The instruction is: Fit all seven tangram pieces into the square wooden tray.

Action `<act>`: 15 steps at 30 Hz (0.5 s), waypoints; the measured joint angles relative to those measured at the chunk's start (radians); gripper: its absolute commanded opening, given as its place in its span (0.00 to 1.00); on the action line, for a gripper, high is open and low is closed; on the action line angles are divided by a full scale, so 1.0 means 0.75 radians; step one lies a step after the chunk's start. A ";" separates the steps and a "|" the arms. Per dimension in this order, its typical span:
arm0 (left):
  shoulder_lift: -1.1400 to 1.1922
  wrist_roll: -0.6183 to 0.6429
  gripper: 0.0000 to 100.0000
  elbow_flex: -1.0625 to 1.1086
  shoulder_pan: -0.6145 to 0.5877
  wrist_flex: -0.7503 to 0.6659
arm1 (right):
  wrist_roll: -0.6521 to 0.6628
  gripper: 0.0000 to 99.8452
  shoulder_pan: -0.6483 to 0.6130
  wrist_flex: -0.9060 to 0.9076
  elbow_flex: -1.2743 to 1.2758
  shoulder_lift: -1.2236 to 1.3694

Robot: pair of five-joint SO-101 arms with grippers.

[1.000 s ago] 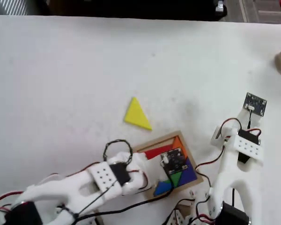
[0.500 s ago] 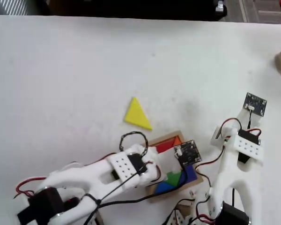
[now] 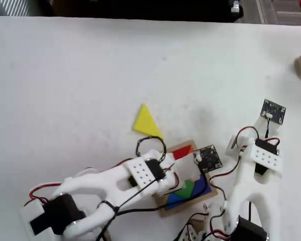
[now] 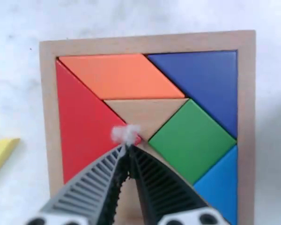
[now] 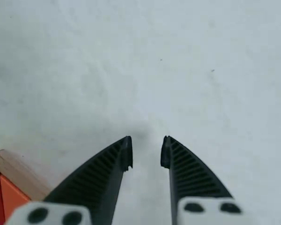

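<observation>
Both fingers of the left gripper (image 4: 126,150) are pressed together with nothing between them, and a small white fleck (image 4: 125,133) clings at the tips. The tips hang over the tray (image 4: 145,43), above the point of the red triangle (image 4: 82,126). Just ahead of them is a bare triangular slot (image 4: 147,115). Round that slot lie the orange piece (image 4: 117,75), the blue triangle (image 4: 206,84), the green square (image 4: 192,140) and, at a corner, the light-blue triangle (image 4: 220,183). What lies under the fingers is hidden.

Outside the tray, off to the red triangle's side and apart from the rim, the yellow triangle (image 3: 146,122) lies flat on the table (image 3: 90,65). The right gripper (image 5: 146,152) is narrowly parted over bare table, with a tray corner beside it.

The yellow triangle looks thin, stiff and light, with a smooth painted face. It will likely skate on the table if nudged, and it offers little height to pinch. The surest hold seems to be across two opposite edges near its middle, with the fingers low to the table.

Since a second ago the left arm (image 3: 115,183) has swung across the tray toward the right arm (image 3: 256,165), covering more of the pieces from above. The yellow triangle and the right arm have not moved.
</observation>
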 measured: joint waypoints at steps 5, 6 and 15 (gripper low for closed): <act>-0.106 0.000 0.02 0.000 -0.031 0.125 | 0.000 0.11 0.000 0.000 0.000 0.000; -0.141 0.000 0.02 0.000 -0.059 0.137 | 0.000 0.11 0.000 0.000 0.000 0.000; -0.215 0.213 0.02 -0.070 -0.616 0.149 | 0.000 0.11 0.000 0.000 0.000 0.004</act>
